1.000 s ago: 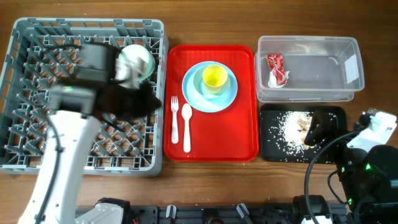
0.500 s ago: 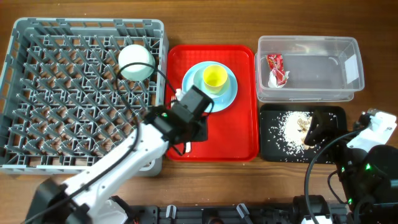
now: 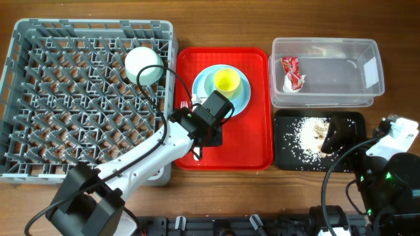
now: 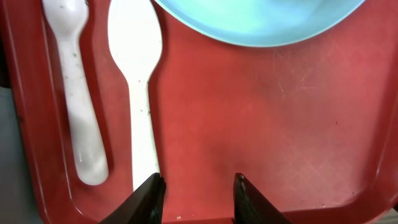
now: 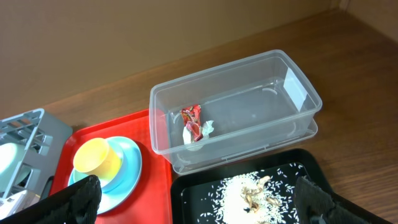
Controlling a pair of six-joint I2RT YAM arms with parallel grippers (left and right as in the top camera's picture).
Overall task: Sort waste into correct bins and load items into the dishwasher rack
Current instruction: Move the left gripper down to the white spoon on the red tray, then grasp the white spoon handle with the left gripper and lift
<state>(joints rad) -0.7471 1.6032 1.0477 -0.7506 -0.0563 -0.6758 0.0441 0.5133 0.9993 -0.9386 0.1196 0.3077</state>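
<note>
The left gripper [image 4: 198,200] is held released, empty, beside the spoon [image 4: 140,106] at mid-desk; the right gripper [image 3: 331,137] is held released near the front right corner.

Grey plastic pegged rack [image 3: 52,98] at left, white bowl [image 3: 143,65] in it; red tray [image 3: 252,139] centre — round light blue plate [image 3: 243,98] on it, yellow cup [image 3: 226,80] atop; clear plastic tub [image 3: 341,75] right, black tray [image 3: 285,158] before it.

A red tray [image 3: 259,131], a light blue plate [image 3: 199,92], a yellow cup [image 3: 226,80], a white fork [image 4: 81,112] and a white spoon [image 4: 140,93] are shown. A grey, grid-patterned rack [image 3: 65,98] and a black tray [image 3: 285,160] speckled whitish are seen.
</note>
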